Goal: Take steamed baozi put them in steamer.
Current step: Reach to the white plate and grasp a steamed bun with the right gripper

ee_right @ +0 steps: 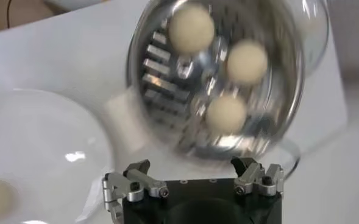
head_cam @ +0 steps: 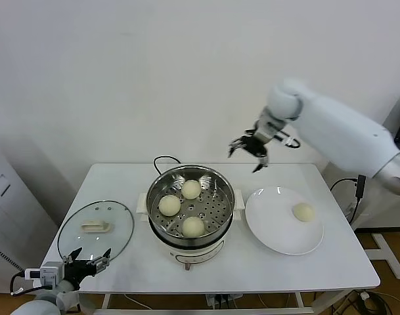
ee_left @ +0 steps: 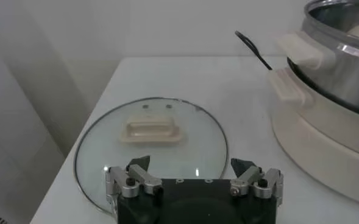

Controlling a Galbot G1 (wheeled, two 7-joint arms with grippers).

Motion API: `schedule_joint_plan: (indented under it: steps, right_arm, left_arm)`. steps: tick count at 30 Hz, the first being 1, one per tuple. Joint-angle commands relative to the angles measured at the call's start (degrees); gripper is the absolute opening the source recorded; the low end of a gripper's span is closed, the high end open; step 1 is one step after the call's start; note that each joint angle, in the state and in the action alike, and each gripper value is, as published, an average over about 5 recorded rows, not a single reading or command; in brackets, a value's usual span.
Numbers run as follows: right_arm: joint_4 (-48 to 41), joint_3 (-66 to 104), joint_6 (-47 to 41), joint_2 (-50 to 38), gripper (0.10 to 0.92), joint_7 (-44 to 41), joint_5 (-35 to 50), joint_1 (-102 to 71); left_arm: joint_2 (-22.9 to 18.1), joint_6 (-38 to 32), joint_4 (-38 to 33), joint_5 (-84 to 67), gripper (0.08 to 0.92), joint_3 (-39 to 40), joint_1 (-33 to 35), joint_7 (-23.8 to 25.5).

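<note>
Four steamed baozi are in view. Three lie in the steamer (head_cam: pixel 190 209), the steel basket on its white base at the middle of the table (head_cam: pixel 331 262): one (head_cam: pixel 191 189) toward the back, one (head_cam: pixel 169 205) on the robot's left side of the basket, one (head_cam: pixel 193 226) toward the front. The fourth (head_cam: pixel 303 212) rests alone on the white plate (head_cam: pixel 272 230), just beside the steamer on its right. One glass lid (head_cam: pixel 94 231) lies flat on the table to the steamer's left.

The right gripper (head_cam: pixel 250 149) hangs in the air above the table, behind the steamer and plate, its fingers spread and holding nothing. The left gripper (head_cam: pixel 89 258) sits low at the table's front edge by the lid, fingers likewise spread and empty.
</note>
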Motion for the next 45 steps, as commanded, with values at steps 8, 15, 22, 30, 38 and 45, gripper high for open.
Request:
schedule_joint_plan:
  steps: [8, 15, 22, 30, 38, 45]
  right_arm:
    - [-16.1, 5.2, -5.4, -8.3, 0.823, -0.9, -2.3, -10.0]
    - [-20.4, 10.7, -3.4, -6.7, 0.823, 0.7, -8.2, -16.9]
    - [-23.2, 14.9, -2.5, -5.7, 0.823, 3.0, -13.1, -20.5]
    - [-24.4, 19.3, -2.4, -4.2, 0.823, 8.2, -16.4, -25.6]
    - [-26.4, 23.2, -2.2, -2.8, 0.823, 12.0, -20.7, -27.9]
    - [-28.1, 25.9, -2.2, -1.5, 0.823, 14.8, -23.7, -29.4]
  left_arm:
    - [-0.1, 0.2, -0.3, 0.0, 0.823, 0.0, -0.1, 0.0]
    - [-0.2, 0.3, -0.3, 0.0, 0.823, 0.2, -0.1, -0.1]
    - [-0.1, 0.2, -0.2, 0.0, 0.823, 0.2, -0.2, 0.0]
    - [-0.3, 0.2, -0.2, 0.1, 0.823, 0.4, -0.4, 0.0]
    - [-0.4, 0.1, 0.0, 0.0, 0.823, 0.7, -0.6, 0.0]
    - [-0.4, -0.1, 0.3, 0.0, 0.823, 0.7, -0.4, 0.1]
